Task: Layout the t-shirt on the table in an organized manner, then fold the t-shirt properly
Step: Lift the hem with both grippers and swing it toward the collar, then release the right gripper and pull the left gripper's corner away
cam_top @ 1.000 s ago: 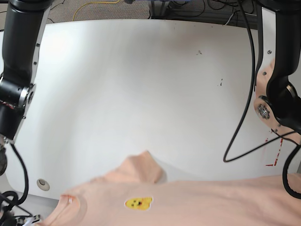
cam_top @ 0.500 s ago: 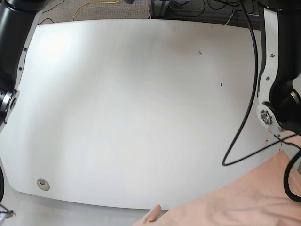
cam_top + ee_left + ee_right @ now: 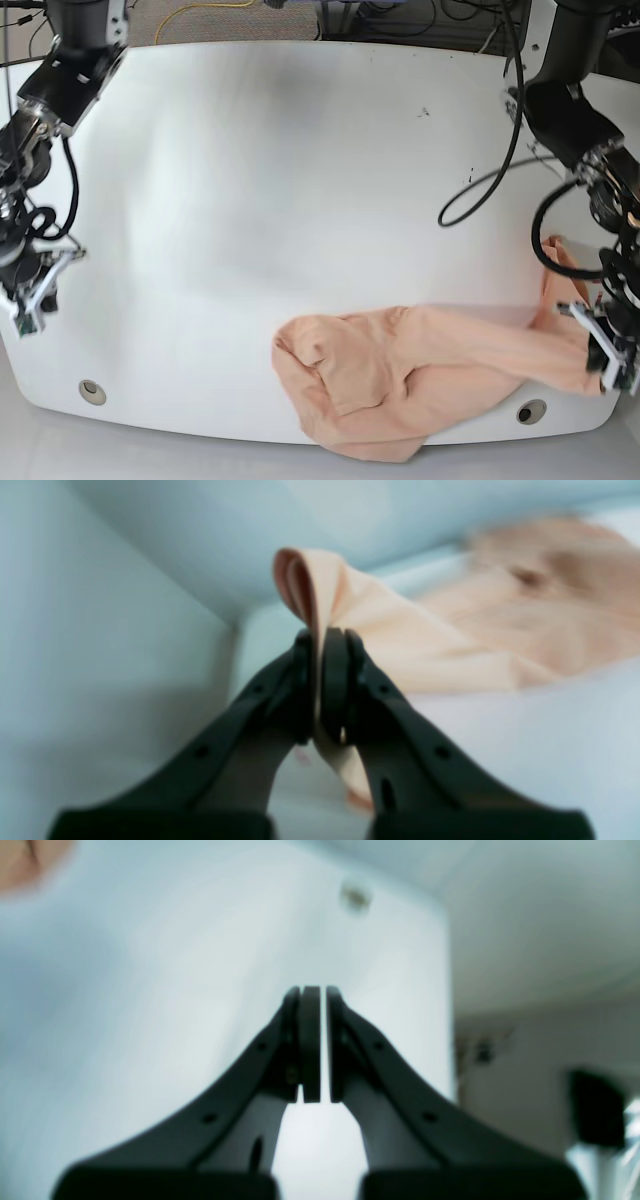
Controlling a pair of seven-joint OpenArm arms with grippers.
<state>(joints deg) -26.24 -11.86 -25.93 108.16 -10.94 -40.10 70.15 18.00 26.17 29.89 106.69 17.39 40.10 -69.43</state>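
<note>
Currently our left pincer (image 3: 320, 680) clamps the shirt (image 3: 400, 375), right pincer (image 3: 315, 1045) closed empty; bunched shirt may slide off bench (image 3: 300, 180).

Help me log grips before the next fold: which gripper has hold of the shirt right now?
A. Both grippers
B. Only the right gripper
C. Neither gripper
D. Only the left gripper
D. The left gripper is clamped on a fold of the shirt, with peach cloth pinched between its pads, while the right gripper is closed on nothing above the bare table.
</note>
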